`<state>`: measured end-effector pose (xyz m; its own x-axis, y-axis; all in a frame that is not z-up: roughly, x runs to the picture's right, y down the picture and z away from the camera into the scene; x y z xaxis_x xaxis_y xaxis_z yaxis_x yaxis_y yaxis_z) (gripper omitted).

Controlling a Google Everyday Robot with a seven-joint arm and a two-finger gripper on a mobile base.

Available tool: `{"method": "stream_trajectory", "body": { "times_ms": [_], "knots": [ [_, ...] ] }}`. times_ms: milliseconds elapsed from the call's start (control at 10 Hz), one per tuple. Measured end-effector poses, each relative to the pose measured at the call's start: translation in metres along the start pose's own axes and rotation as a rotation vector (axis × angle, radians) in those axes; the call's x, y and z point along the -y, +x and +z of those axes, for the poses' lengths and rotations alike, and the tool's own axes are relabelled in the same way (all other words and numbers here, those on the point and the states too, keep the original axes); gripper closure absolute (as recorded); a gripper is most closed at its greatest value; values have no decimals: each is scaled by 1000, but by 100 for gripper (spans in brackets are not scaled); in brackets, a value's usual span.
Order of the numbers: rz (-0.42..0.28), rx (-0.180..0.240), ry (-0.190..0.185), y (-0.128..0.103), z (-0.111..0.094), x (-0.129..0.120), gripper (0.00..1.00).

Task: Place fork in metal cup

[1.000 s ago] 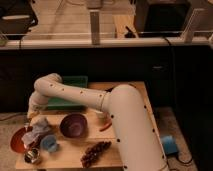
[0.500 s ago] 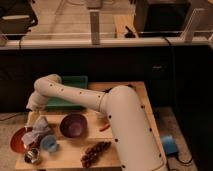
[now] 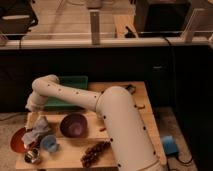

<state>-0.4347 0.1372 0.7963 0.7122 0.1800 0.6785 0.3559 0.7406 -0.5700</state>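
Gripper [image 3: 33,121] over table's [image 3: 120,89] left, can't tell grip; fork [image 3: 29,120] prob light, stiff — pinch mid-handle, cup [image 3: 33,156] below.

No text, label, brand, number or sign can be read anywhere, on the bench [image 3: 145,127] or beyond it.

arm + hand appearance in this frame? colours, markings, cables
The arm is smooth cream-white, made of thick rounded tube segments, with rows of small dark dots along its shells. No loose cables show. The hand, at the table's left side, looks pale like the arm; finer detail can't be made out.
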Motion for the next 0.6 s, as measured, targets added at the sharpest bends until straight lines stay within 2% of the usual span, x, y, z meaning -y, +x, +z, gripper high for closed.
{"method": "stream_trajectory", "body": {
  "times_ms": [500, 600],
  "knots": [
    [40, -14, -3, 7, 4, 0, 84],
    [47, -18, -2, 8, 4, -1, 88]
  ]
}}
